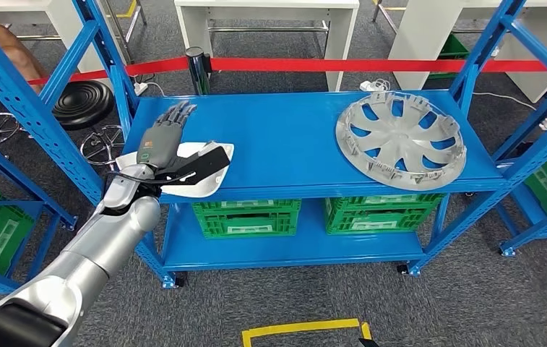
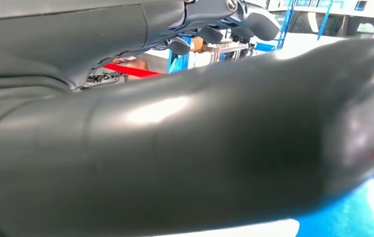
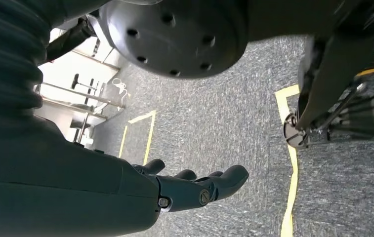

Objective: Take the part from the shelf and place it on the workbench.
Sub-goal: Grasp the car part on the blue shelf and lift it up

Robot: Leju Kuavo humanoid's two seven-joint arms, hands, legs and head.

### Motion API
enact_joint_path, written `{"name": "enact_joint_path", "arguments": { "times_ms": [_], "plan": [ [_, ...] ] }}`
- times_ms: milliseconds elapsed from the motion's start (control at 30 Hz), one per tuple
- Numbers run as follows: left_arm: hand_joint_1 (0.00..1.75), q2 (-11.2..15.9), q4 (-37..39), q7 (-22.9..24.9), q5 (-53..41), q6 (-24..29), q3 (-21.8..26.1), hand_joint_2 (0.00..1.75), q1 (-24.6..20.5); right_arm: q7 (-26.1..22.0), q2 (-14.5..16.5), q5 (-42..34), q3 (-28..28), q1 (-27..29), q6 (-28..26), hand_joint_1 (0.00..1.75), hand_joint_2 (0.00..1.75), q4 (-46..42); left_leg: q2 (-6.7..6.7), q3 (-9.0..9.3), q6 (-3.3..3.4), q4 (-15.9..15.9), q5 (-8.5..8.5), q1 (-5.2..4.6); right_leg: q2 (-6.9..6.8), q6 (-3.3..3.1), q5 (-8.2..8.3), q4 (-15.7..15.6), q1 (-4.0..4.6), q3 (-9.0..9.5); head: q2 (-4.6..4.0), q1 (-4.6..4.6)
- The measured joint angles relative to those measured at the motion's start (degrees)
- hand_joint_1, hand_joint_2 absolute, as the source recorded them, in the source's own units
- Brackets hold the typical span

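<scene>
Head view first: my left hand (image 1: pixel 163 139) reaches over the near left corner of the blue metal shelf (image 1: pixel 285 137), fingers stretched out toward the far side. It rests on a white moulded plastic part, which lies on the shelf's top deck with its near edge at the shelf's front lip. I cannot tell whether I truly grip the part or merely lie on it. On the right side of the same deck lies a grey plastic wheel cover with curved spokes (image 1: pixel 401 140), well apart from the part. Below, on the lower deck, stand two green plastic crates (image 1: pixel 247 217) side by side. A red barrier tape (image 1: pixel 342 65) runs across behind the shelf, and a yellow floor marking (image 1: pixel 300 330) sits on the grey carpet near me.

Right wrist view: my right hand (image 3: pixel 194 186) hangs above the carpet, fingers loosely apart and holding nothing.
</scene>
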Motion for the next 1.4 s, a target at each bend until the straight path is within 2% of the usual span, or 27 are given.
{"name": "enact_joint_path", "arguments": {
  "times_ms": [33,67,133,200,267,333,367,400,500,533,567,633,667,700,733,767,867,933,1000,1033,1067,1100,1133,1167,1200,1267,1400],
  "plan": [
    [0.00,0.0,0.0,0.0,0.0,0.0,0.0,0.00,0.1,-0.1,0.0,0.0,0.0,0.1,0.0,0.00,1.75,0.0,-0.02,0.34,0.02,0.1,-0.35,-0.07,0.00,-0.03,0.52,0.8,0.02,-1.28,0.00,0.00],
    [0.00,0.0,0.1,0.0,0.0,0.0,0.0,0.00,0.2,-0.1,0.0,0.0,0.0,0.2,0.0,0.00,1.75,0.0,-0.04,0.74,-0.03,0.1,-0.73,-0.10,-0.01,-0.13,2.17,-0.4,0.03,-1.53,0.00,0.00],
    [0.00,0.0,0.1,0.0,0.0,0.0,0.0,0.00,0.2,-0.1,0.0,0.0,0.0,0.2,0.0,0.00,1.75,0.0,-0.07,1.68,-0.35,0.3,-1.64,-0.11,-0.08,-0.54,7.32,-7.5,0.08,0.56,0.00,-0.01],
    [0.00,0.0,0.1,0.0,0.0,0.0,0.0,0.00,0.2,-0.3,0.0,0.0,0.0,0.2,0.0,0.00,1.75,0.0,-0.06,2.20,-0.91,0.4,-2.38,-0.23,-0.21,-1.04,9.21,-13.1,0.41,2.55,0.00,-0.01],
    [0.00,0.0,0.1,0.0,0.0,0.0,0.0,0.00,0.2,-0.5,0.0,0.0,0.0,0.2,0.0,0.00,1.75,0.0,-0.08,2.50,-1.62,0.6,-2.69,-0.39,-0.24,-1.72,8.61,-14.4,0.64,3.12,0.00,-0.03],
    [0.00,0.0,0.0,0.0,0.0,0.1,0.0,0.00,0.3,-0.6,0.0,0.0,0.0,0.3,0.0,0.00,1.75,0.1,-0.05,2.70,-2.33,1.1,-3.00,-0.40,-0.14,-2.46,8.84,-14.6,0.40,4.00,0.00,-0.11],
    [0.00,0.0,-0.1,0.0,0.0,0.1,0.0,0.00,0.2,-0.5,0.0,0.1,0.0,0.2,0.0,0.00,1.75,0.1,0.00,2.19,-2.65,2.4,-3.37,-0.34,-0.11,-2.78,8.72,-14.7,0.30,4.55,0.00,-0.26],
    [0.00,0.0,-0.1,0.0,0.0,0.2,0.0,0.00,0.1,-0.6,0.0,0.1,0.0,0.2,0.0,0.00,1.75,0.1,0.05,0.98,-2.98,4.7,-4.04,-0.23,-0.09,-3.06,8.54,-14.9,0.21,5.06,0.00,-0.36],
    [0.00,0.2,-0.2,0.0,0.0,0.2,-0.1,0.00,0.5,-0.8,0.0,0.1,0.0,0.2,0.0,0.00,1.75,0.1,0.13,-5.53,-3.69,14.4,-7.26,0.21,-0.07,-3.43,7.65,-14.9,0.17,5.99,0.00,-0.52],
    [0.00,0.2,-0.2,0.0,0.0,0.2,-0.1,0.00,0.8,-0.8,0.0,0.1,0.0,0.2,0.0,0.00,1.75,0.1,0.13,-7.05,-3.81,15.7,-7.29,0.33,-0.03,-3.41,7.30,-14.9,0.17,6.34,0.00,-0.55],
    [0.00,0.2,-0.2,0.1,-0.1,0.2,-0.1,0.00,0.9,-0.7,0.0,0.1,0.0,0.2,0.0,0.00,1.75,0.1,0.14,-7.51,-3.85,15.0,-6.02,0.41,0.03,-3.35,6.94,-14.9,0.16,6.79,0.00,-0.56],
    [0.00,0.3,-0.3,0.1,-0.2,0.2,-0.1,0.00,1.0,-0.6,0.0,0.1,0.0,0.3,0.0,0.00,1.75,0.1,0.16,-5.78,-3.57,8.3,-0.63,0.49,0.13,-3.07,6.14,-14.9,0.15,7.87,0.00,-0.56],
    [0.00,0.4,-0.3,0.2,-0.3,0.2,-0.1,0.00,1.0,-0.7,0.0,0.1,0.0,0.3,0.0,0.00,1.75,0.1,0.17,-4.59,-3.38,4.7,1.19,0.40,0.17,-2.82,5.77,-14.9,0.19,8.31,0.00,-0.55],
    [0.00,0.5,-0.3,0.2,-0.3,0.2,-0.1,0.00,1.0,-0.9,0.0,0.1,0.0,0.2,0.0,0.00,1.75,0.1,0.21,-3.58,-3.08,2.1,2.10,0.28,0.17,-2.52,5.44,-14.9,0.24,8.52,0.00,-0.59],
    [0.00,0.5,-0.4,0.2,-0.3,0.2,-0.1,0.00,1.0,-1.2,0.0,0.1,0.0,0.2,0.0,0.00,1.75,0.1,0.23,-3.09,-2.76,0.8,2.30,0.16,0.15,-2.19,5.18,-14.9,0.30,8.57,0.00,-0.61],
    [0.00,0.5,-0.4,0.2,-0.4,0.2,-0.1,0.00,1.0,-1.4,0.0,0.1,0.0,0.1,0.0,0.00,1.75,0.1,0.22,-2.93,-2.41,0.6,1.80,0.03,0.12,-1.83,5.02,-15.0,0.33,8.61,0.00,-0.64],
    [0.00,0.6,-0.6,0.4,-0.5,0.3,-0.1,0.00,1.0,-1.4,0.0,0.1,0.0,0.0,0.0,0.00,1.75,0.2,0.17,-2.24,-1.20,0.0,2.10,0.21,-0.03,-0.81,4.25,-14.0,0.27,8.27,0.00,-0.67],
    [0.00,0.5,-0.8,0.5,-0.5,0.3,-0.1,0.00,0.9,-1.1,0.0,0.1,0.0,0.0,0.0,0.00,1.75,0.2,0.18,-1.52,-0.47,-0.4,1.81,0.33,-0.10,-0.30,2.22,-8.7,0.19,5.31,0.00,-0.58],
    [0.00,0.4,-0.8,0.5,-0.5,0.3,-0.1,0.00,1.1,-1.1,0.0,0.1,0.0,0.1,0.0,0.00,1.75,0.2,0.17,-1.00,-0.07,-0.4,1.21,0.23,-0.09,0.02,0.18,-1.1,0.20,0.38,0.00,-0.55],
    [0.00,0.4,-0.8,0.5,-0.5,0.3,-0.1,0.00,1.3,-1.1,0.0,0.1,0.0,0.1,0.0,0.00,1.75,0.2,0.13,-0.69,0.00,-0.3,0.86,0.17,-0.09,0.08,0.27,1.0,0.20,-1.47,0.00,-0.56],
    [0.00,0.4,-0.8,0.6,-0.5,0.2,-0.1,0.00,1.4,-1.1,0.0,0.2,0.0,0.2,0.0,0.00,1.75,0.2,0.09,-0.30,-0.03,-0.3,0.49,0.14,-0.09,0.07,1.52,1.1,0.20,-2.29,0.00,-0.56],
    [0.00,0.4,-0.8,0.6,-0.5,0.2,-0.1,0.00,1.5,-1.1,0.0,0.2,0.0,0.3,0.0,0.00,1.75,0.2,0.04,0.17,-0.11,-0.2,0.08,0.14,-0.11,-0.01,3.75,-1.2,0.20,-1.90,0.00,-0.56],
    [0.00,0.4,-0.8,0.6,-0.5,0.2,-0.1,0.00,1.5,-1.1,0.0,0.3,0.0,0.3,0.0,0.00,1.75,0.2,-0.01,0.65,-0.26,0.0,-0.37,0.15,-0.14,-0.16,6.47,-5.0,0.20,-0.64,0.00,-0.55],
    [0.00,0.4,-0.8,0.6,-0.5,0.2,-0.1,0.00,1.5,-1.1,0.0,0.4,0.0,0.3,0.0,0.00,1.75,0.2,-0.05,1.02,-0.51,0.2,-0.82,0.04,-0.19,-0.37,8.48,-8.9,0.31,0.90,0.00,-0.56],
    [0.00,0.4,-0.8,0.6,-0.3,0.2,-0.1,0.00,1.5,-1.2,0.0,0.4,0.0,0.2,0.0,0.00,1.75,0.2,-0.11,1.24,-0.82,0.3,-1.22,-0.08,-0.21,-0.67,9.66,-11.9,0.38,2.22,0.00,-0.57],
    [0.00,0.5,-0.8,0.1,0.7,-0.5,0.1,0.00,1.6,-1.5,0.0,0.5,0.0,0.2,0.0,0.00,1.75,0.2,-0.18,1.35,-1.16,0.6,-1.72,-0.38,-0.18,-1.16,9.77,-14.3,0.45,3.37,0.00,-0.60],
    [0.00,0.6,-0.9,-1.3,3.6,-2.2,1.2,0.00,1.8,-1.6,0.1,0.6,0.0,0.3,0.0,0.00,1.75,0.3,-0.07,1.76,-0.94,0.0,-1.83,-0.49,0.03,-1.65,9.54,-14.6,0.44,3.51,0.00,-0.59]
  ]
}}
